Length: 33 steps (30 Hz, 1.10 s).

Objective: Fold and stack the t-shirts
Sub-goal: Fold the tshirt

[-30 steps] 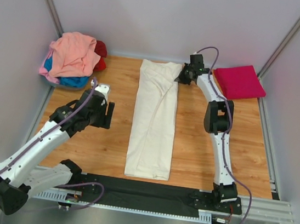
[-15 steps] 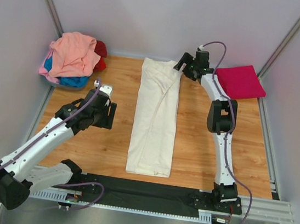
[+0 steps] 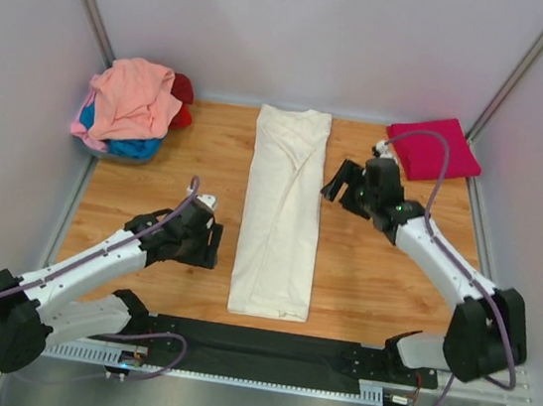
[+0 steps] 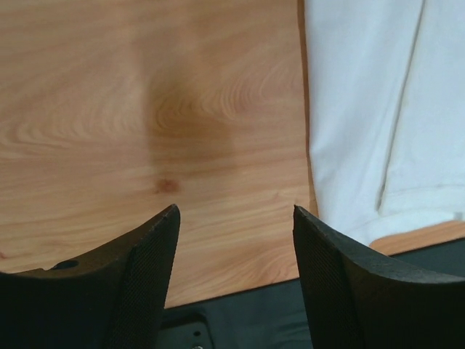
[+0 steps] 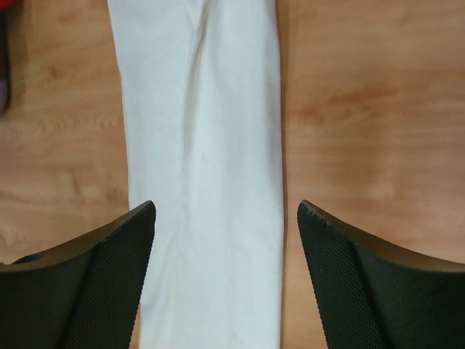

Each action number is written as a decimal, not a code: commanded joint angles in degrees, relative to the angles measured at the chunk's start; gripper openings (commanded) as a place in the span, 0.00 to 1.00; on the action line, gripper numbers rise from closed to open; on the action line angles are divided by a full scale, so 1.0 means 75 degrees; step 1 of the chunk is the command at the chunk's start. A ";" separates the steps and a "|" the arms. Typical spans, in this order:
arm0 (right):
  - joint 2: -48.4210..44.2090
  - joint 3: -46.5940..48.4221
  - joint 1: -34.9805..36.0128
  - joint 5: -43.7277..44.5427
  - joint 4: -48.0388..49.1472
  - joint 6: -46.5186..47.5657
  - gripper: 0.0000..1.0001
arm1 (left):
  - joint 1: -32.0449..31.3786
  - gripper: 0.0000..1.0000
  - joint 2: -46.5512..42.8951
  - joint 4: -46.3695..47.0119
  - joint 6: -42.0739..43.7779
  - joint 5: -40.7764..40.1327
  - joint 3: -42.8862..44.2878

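The cream-white t-shirt [image 3: 280, 214] lies folded into a long narrow strip down the middle of the table, also seen as the cream-white t-shirt [image 5: 203, 131] and as its near left corner [image 4: 363, 109]. A magenta t-shirt [image 3: 434, 147] lies folded at the back right. At the back left, salmon-pink [image 3: 131, 94], blue [image 3: 124, 146] and red [image 3: 182, 101] t-shirts sit in a heap. My left gripper [image 3: 216, 246] [image 4: 235, 211] is open over bare wood, just left of the strip's near end. My right gripper [image 3: 337, 185] [image 5: 225, 207] is open and empty, above the strip's right edge.
The black base rail [image 3: 262, 347] runs along the table's near edge, just past the strip's near end. Grey walls close in the back and both sides. Bare wood [image 3: 382, 278] shows on either side of the strip.
My right gripper opened off the cream-white shirt's far right corner and drew back towards the strip's middle. My left arm moved nearer and rightward, towards the strip's near left edge.
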<state>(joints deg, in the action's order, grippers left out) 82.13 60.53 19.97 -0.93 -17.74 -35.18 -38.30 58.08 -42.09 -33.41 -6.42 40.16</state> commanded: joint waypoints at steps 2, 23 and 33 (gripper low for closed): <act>-0.1781 -0.1998 0.0887 0.0464 -0.0844 -0.0628 0.74 | -0.0283 0.70 -0.0256 0.0829 -0.0595 0.0702 -0.0770; -0.2701 -0.4380 0.4942 0.0288 -0.1456 -0.2997 0.54 | -0.2111 0.68 -0.0585 0.1873 -0.2307 0.0563 -0.2004; -0.2173 -0.4426 0.5060 0.0334 -0.1057 -0.2927 0.45 | -0.2440 0.70 0.0153 0.2703 -0.2518 0.0398 -0.2144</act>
<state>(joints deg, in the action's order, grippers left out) 65.01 27.73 57.36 0.49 -28.82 -56.18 -55.96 57.34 -26.46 -50.83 -2.59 24.49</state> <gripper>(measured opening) 0.468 0.697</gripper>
